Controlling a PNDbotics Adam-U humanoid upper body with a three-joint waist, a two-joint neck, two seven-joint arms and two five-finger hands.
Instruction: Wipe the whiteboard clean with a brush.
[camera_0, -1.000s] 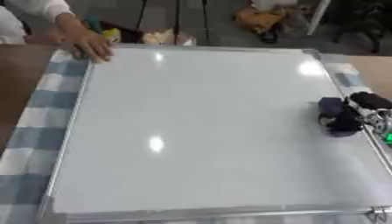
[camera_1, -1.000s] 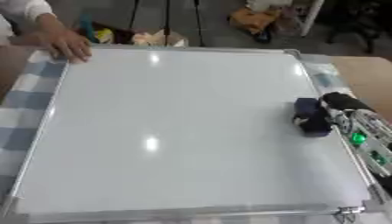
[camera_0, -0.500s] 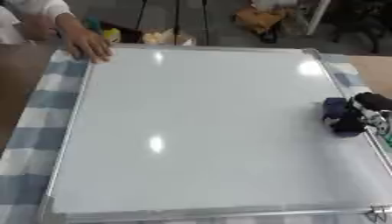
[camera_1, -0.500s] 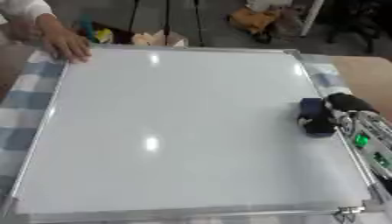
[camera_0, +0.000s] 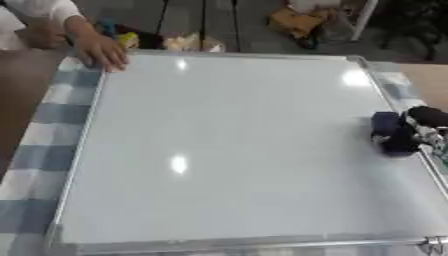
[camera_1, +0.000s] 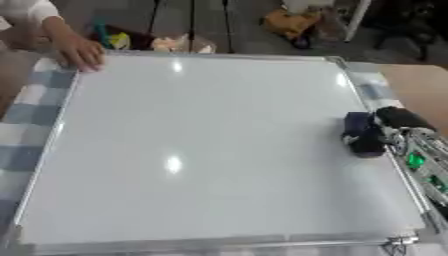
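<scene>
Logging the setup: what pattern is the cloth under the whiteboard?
Blue and white checks on the cloth, clearest in the left eye view.

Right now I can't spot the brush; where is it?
The brush sits on the whiteboard near its right edge, about mid-height in both eye views, held by the right robot hand.

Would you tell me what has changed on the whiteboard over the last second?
The right hand has slid the dark brush a little toward the right edge of the whiteboard, keeping hold of it. The person's hand stays on the far left corner, and the board itself has not shifted.
</scene>
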